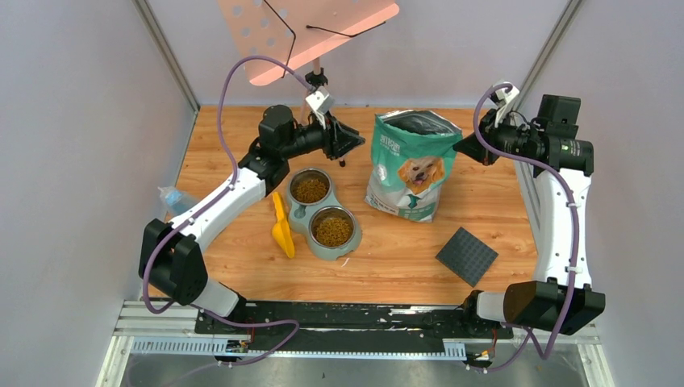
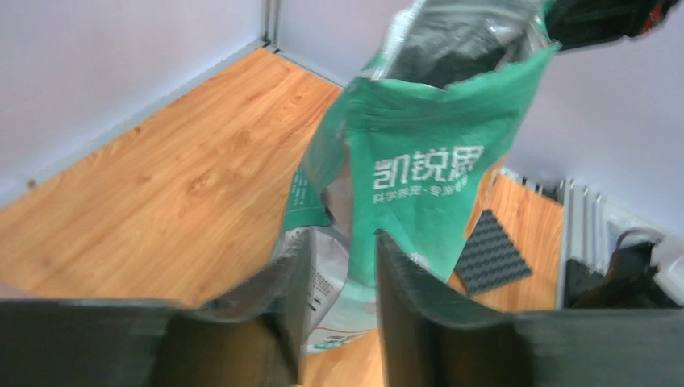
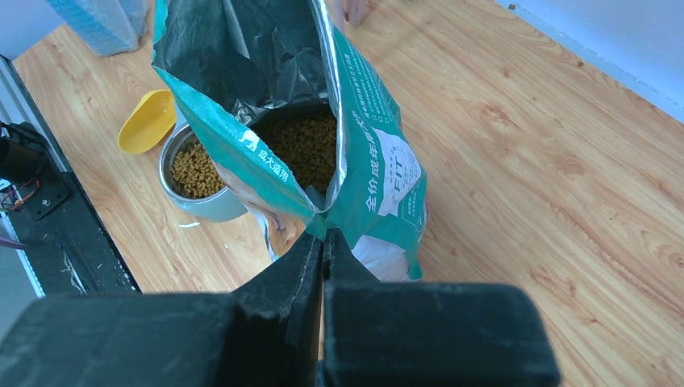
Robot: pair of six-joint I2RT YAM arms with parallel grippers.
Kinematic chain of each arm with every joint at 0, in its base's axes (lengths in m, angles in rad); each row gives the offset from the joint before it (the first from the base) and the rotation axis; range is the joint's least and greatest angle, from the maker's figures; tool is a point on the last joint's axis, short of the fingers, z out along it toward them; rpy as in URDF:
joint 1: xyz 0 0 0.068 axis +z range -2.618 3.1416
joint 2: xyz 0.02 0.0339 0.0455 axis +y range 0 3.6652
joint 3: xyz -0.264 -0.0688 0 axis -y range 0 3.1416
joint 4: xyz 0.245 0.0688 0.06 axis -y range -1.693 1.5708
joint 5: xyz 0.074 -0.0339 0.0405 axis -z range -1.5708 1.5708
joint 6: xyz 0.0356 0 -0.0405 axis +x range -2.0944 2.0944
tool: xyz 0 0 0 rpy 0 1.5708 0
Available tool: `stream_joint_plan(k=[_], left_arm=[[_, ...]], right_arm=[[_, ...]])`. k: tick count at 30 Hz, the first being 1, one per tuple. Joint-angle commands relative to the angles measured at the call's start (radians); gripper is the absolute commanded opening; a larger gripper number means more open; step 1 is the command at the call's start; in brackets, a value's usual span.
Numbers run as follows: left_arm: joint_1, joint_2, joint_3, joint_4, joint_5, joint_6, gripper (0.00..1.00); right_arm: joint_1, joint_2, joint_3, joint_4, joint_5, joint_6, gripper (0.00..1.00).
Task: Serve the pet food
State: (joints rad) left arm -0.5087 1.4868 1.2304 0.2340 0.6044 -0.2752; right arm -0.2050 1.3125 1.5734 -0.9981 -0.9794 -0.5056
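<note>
- Pet food [image 1: 310, 190]: brown kibble heaped in both cups of the dbl bowl [image 1: 295, 216], which sits on the counter [image 1: 500, 210] left of centre. Both cups look well filled.
- Yellow scoop [image 1: 282, 230] lies flat on the counter, touching or just beside the bowl's left side. No hand is on it.
- Teal-green bag [image 1: 410, 173] stands upright just right of the bowl, mouth open at the top.
- Right wrist view also shows kibble past the bag's open rim. That is inside the bag, not the far cup behind it.
- Left hand [image 1: 355, 139]: fingers apart, nothing clamped. It points at the bag's upper left edge, close by, but contact isn't clear.
- Right hand [image 3: 323, 242]: fingers together at the bag's top right rim. It looks like a pinch on the rim fold, though the film is thin, so not 100% sure.
- Black ridged mat [image 1: 466, 255] lies apart, nearer the right arm, and seems not involved.
- Progress, my read: the serving part is approx done, w/ food in the cups and the scoop put down.
- Left to do, prob: deal w/ the bag, i.e. close or steady it using both hands. Nothing shows more food is needed.
</note>
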Motion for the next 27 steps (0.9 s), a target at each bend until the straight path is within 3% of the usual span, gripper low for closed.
stream_joint_plan(k=[1,3,5,14,27], left_arm=[[-0.013,-0.033,0.009,0.083,0.121,0.068,0.53],[-0.014,-0.003,0.043,0.080,0.183,0.093,0.63],[-0.018,0.040,0.089,0.055,0.226,0.122,0.66],[-0.046,0.211,0.222,0.116,0.275,0.138,0.67],[-0.056,0.243,0.297,0.247,0.368,-0.016,0.38]], right_arm=[[0.007,-0.015,0.067,0.063,-0.079,0.021,0.00],[0.009,-0.018,0.057,0.062,-0.075,0.011,0.00],[0.011,-0.026,0.045,0.060,-0.071,-0.004,0.00],[0.016,-0.048,0.026,0.004,-0.054,-0.097,0.00],[0.018,-0.029,0.033,-0.036,-0.036,-0.119,0.00]])
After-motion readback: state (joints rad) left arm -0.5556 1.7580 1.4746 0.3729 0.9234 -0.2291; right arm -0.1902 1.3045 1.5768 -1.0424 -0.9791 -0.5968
